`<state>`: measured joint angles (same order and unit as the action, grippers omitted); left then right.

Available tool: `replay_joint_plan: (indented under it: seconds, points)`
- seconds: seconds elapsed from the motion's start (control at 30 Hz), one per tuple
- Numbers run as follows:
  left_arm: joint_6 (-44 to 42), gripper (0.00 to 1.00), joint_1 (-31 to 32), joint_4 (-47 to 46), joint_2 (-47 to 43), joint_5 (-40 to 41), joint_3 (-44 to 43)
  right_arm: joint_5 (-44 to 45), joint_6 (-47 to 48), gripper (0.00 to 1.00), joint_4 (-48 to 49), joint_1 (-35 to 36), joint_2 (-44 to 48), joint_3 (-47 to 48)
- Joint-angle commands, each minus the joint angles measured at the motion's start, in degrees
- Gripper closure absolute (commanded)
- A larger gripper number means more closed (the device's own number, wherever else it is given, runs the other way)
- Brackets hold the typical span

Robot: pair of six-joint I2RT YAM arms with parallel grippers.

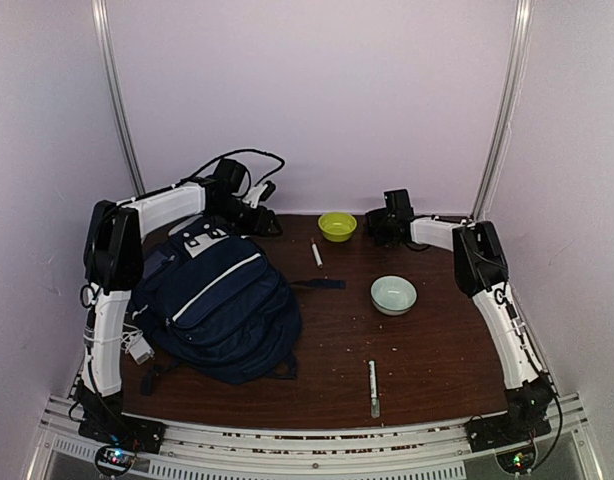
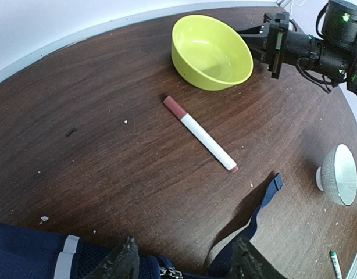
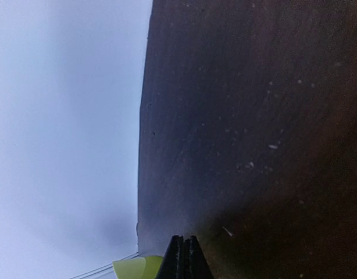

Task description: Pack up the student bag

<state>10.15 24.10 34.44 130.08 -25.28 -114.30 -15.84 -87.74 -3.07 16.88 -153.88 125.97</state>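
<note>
On the left half of the desk, at about 9 o'clock in the top view with 12 o'clock taken as the far wall, the student bag is laid flat, and a dark strap is stretched out from it toward 3 o'clock. The left gripper is held above the bag's far edge at roughly 11 o'clock; its jaws are seen spread fairly wide in the left wrist view, with nothing between them. A yellow-green bowl is placed at 12 o'clock by the wall, and the right gripper is positioned just beside its rim on the 3 o'clock side, its jaws pressed fully together with nothing seen between them. A white marker with a red cap is laid near the middle of the desk, between the green bowl and the strap. A pale bowl is set at about 2 o'clock, and a second marker is laid near 5 o'clock, well apart from the bag.
</note>
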Motion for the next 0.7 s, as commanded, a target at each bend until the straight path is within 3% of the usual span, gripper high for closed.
replay_joint_plan:
  seconds: [0.0,0.3,0.67]
  points:
    - [-1.54,0.42,0.17,-0.59,-0.53,0.49,-0.20,-0.43,-5.23,1.00,1.25,0.54,-1.72,5.43]
    - [-1.98,0.41,0.20,-0.92,-0.45,0.24,-0.28,-7.09,-8.81,1.00,0.66,2.20,-8.91,13.69]
    - [-2.15,0.41,0.22,-0.80,-0.86,-0.02,0.02,-6.84,-4.80,1.00,-3.38,4.82,-7.78,14.07]
